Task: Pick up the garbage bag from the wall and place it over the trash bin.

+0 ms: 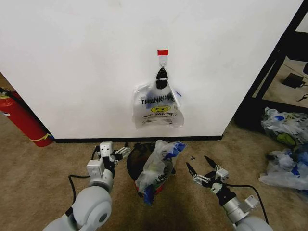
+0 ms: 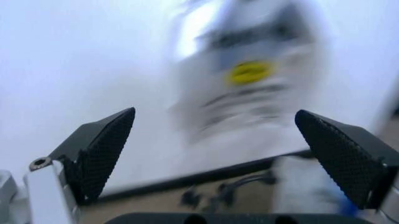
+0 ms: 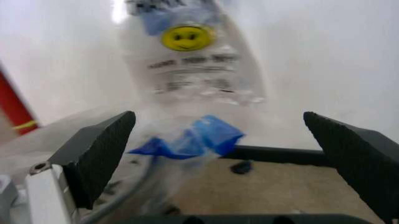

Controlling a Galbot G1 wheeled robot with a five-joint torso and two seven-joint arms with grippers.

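Room: we face a white wall with a black baseboard, above brown carpet.
Garbage bag: it hangs from a hook under red tape at 12 o'clock, its knotted top on the hook, blue strokes and yellow smiley showing.
Trash bin: the black mesh bin stands on the carpet directly below, at our 6 o'clock from the hanging bag, with another bag already draped over it.
Left gripper: we hold it low beside the bin at 9 o'clock, fingers spread apart and empty; its wrist camera looks up at the bag, though that view is smeared, so the gap to the plastic is hard to judge.
Right gripper: it sits low at 3 o'clock of the bin, fingers also wide and holding nothing.
Bystanders: a red fire extinguisher leans far left; 2 piles of other bags lie far right.
Doing it well: we judge the reach has yet to rise; we should aim for the bunched neck below the hook, pinch firmly, then lift up before pulling away so the thin film does not tear.
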